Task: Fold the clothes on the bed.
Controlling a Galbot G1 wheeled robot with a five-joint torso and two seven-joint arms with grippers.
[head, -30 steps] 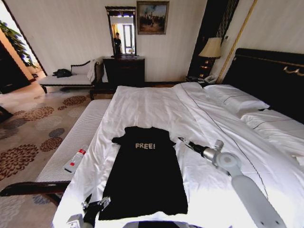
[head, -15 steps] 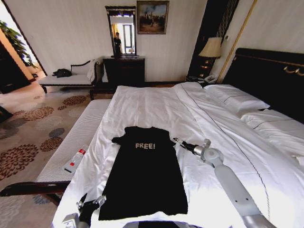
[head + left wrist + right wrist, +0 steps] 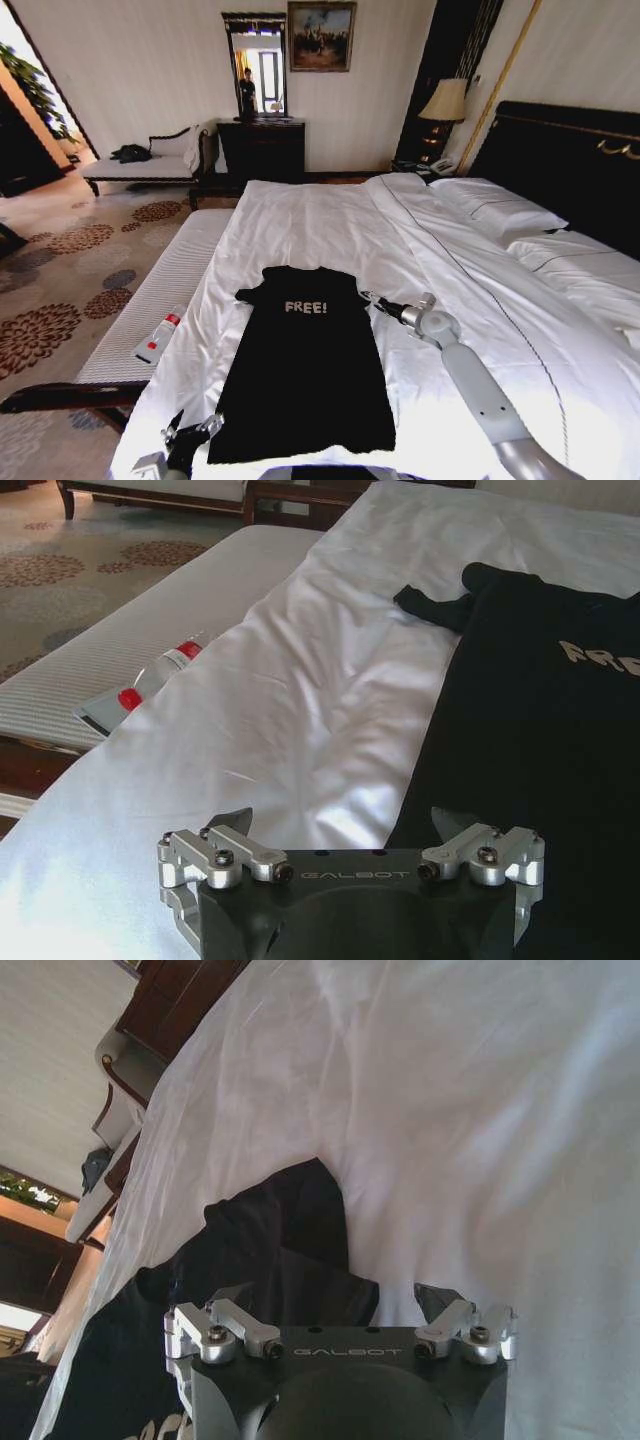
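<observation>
The black T-shirt (image 3: pixel 305 365) lies flat near the foot of the bed (image 3: pixel 450 260), the right gripper (image 3: pixel 366 297) stretched low with fingers spread just beside its right sleeve, the left gripper (image 3: pixel 190 432) likewise spread beside the lower-left hem

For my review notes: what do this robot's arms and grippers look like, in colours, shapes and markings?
The right arm is a smooth light-grey tube with a rounded silvery joint, narrowing to a dark wrist and the right gripper. The left gripper has a black body lettered "GALBOT", silver bolted finger linkages and dark pointed fingertips. In its own wrist view the right gripper matches that design.
</observation>
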